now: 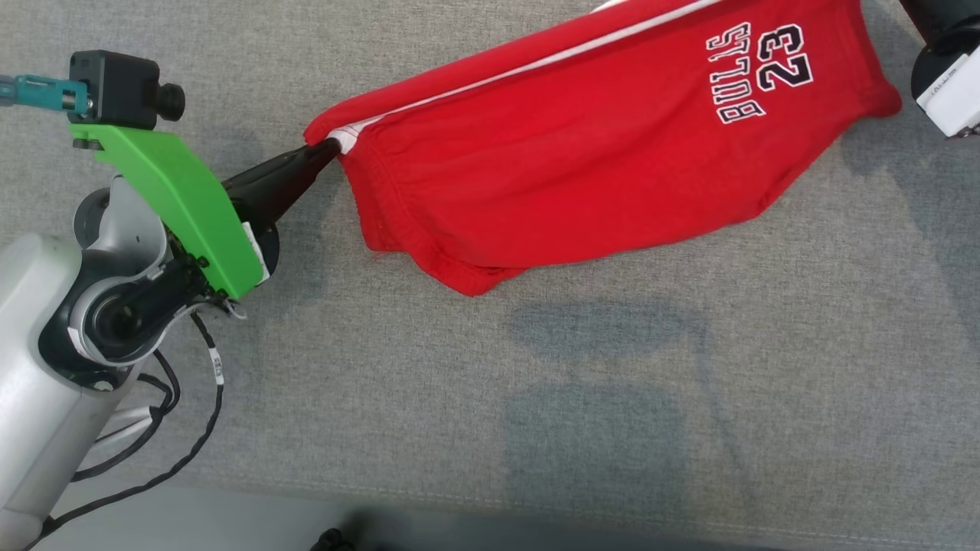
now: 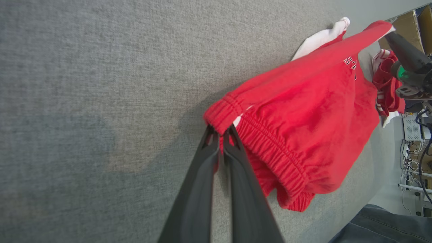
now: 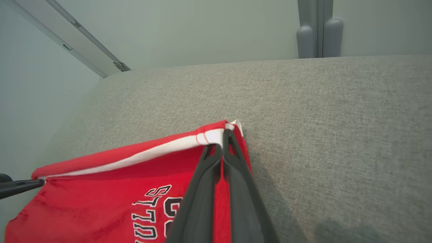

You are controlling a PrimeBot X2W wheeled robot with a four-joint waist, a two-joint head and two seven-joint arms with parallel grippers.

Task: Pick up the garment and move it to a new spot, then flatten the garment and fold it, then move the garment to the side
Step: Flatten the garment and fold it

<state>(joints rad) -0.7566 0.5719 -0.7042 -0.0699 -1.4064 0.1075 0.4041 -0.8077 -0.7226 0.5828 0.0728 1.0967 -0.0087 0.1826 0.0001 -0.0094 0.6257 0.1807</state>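
Red garment [image 1: 582,168] hangs stretched over the grey desk [image 1: 536,398], waistband clamped in the left tool [image 1: 331,147] and hem corner in the right tool [image 3: 225,133], so flattening, folding and setting aside likely remain.

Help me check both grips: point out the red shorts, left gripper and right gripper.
red shorts [image 1: 582,176], head view, middle of the red front panel.
left gripper [image 2: 221,132], left wrist view, between the fingertips shut on the waistband.
right gripper [image 3: 222,143], right wrist view, between the fingertips shut on the white-striped corner.
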